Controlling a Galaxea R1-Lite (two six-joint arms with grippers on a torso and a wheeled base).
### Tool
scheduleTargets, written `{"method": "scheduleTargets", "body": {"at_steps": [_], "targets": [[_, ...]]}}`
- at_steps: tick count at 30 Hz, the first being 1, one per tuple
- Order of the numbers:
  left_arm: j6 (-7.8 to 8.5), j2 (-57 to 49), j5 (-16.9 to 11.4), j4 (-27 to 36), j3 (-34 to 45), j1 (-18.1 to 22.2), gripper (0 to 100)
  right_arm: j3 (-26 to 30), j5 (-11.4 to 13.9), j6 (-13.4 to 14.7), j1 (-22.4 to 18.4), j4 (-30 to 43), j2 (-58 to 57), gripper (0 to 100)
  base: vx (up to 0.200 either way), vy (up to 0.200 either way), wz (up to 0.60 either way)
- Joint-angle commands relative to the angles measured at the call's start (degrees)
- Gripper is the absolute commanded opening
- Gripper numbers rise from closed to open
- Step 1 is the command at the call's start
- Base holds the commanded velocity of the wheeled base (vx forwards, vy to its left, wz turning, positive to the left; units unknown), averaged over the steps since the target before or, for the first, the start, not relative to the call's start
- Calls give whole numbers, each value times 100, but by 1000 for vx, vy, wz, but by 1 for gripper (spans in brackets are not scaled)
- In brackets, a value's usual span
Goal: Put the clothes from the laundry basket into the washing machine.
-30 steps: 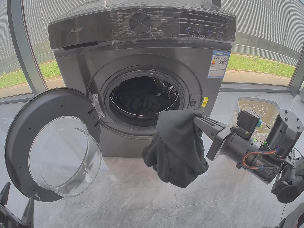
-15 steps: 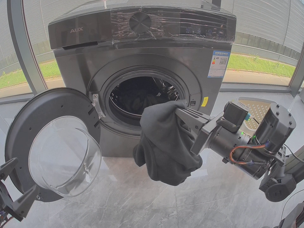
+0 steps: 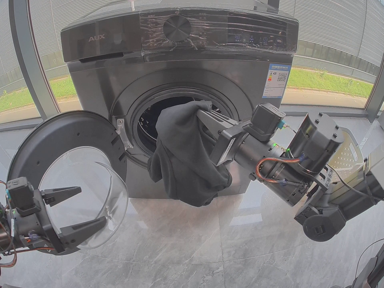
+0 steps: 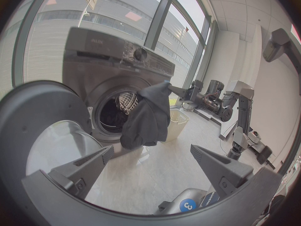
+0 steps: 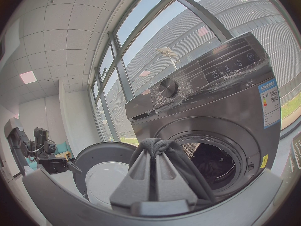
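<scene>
My right gripper (image 3: 200, 115) is shut on a dark grey garment (image 3: 182, 157), which hangs in front of the washing machine's (image 3: 120, 77) round opening (image 3: 146, 121). The same garment (image 4: 147, 116) drapes over the right gripper's fingers (image 5: 171, 173). Dark clothes lie inside the drum (image 5: 216, 164). The machine's door (image 3: 60, 141) is swung open to the left. My left gripper (image 3: 80, 207) is open low at the left, in front of the door's glass bowl, with nothing between its fingers (image 4: 84, 167). The white laundry basket (image 3: 352, 153) stands at the right, behind my right arm.
The pale tiled floor (image 3: 180, 245) spreads in front of the machine. Large windows and their frames (image 3: 24, 49) stand behind it. The open door takes up the space to the left of the opening.
My right gripper has carried the garment up and to the left, from beside the basket to the drum opening. My left gripper has moved further into view in front of the door.
</scene>
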Motion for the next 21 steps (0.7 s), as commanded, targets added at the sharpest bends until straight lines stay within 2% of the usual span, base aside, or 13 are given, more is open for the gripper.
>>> {"method": "scheduleTargets", "body": {"at_steps": [1, 5, 9, 21], "targets": [[-50, 1504, -10, -579, -24, -381, 100, -295, -89, -1, -8, -10, 404, 0, 0, 0, 0], [-24, 2076, 8, -922, -59, -469, 100, -330, -98, -10, -16, -1, 457, 0, 0, 0, 0], [-68, 2577, 105, -1264, -208, -592, 100, -366, -107, -19, -16, -10, 492, 0, 0, 0, 0], [-138, 3376, 122, -1387, -428, -1005, 100, -418, -116, -19, -87, -10, 518, 0, 0, 0, 0]]}}
